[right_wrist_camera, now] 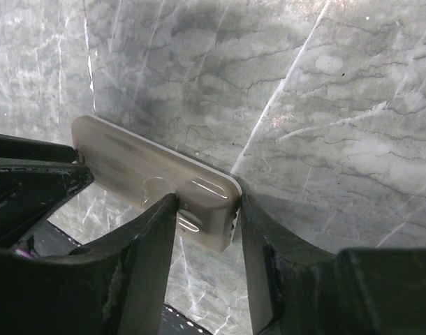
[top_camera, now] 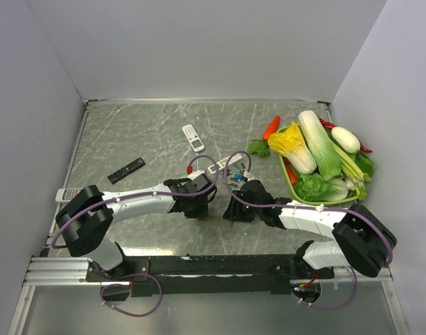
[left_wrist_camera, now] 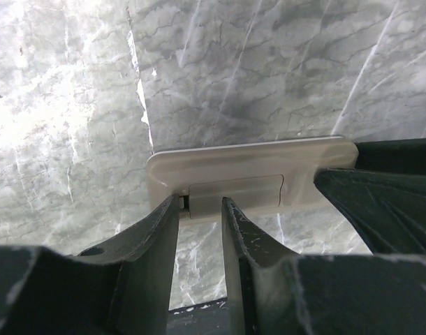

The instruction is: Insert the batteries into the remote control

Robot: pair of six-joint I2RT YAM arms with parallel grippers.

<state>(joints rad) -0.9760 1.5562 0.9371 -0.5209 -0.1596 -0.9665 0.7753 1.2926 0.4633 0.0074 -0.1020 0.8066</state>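
Top view: left gripper [top_camera: 210,204] and right gripper [top_camera: 231,208] meet mid-table, with the batteries [top_camera: 237,179] just behind.
Left wrist: jaws narrowly apart, empty, at the cover [left_wrist_camera: 234,194] of the face-down remote [left_wrist_camera: 248,162].
Right wrist: jaws straddle its end; you cannot tell whether they clamp it.
You are likely at cover removal. Next, brace the remote and slide the cover off.

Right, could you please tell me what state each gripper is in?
Left gripper: jaws nearly together at the battery cover of the grey-beige rectangular remote; grip cannot be told.
Right gripper: straddling that remote's end; grip cannot be told.
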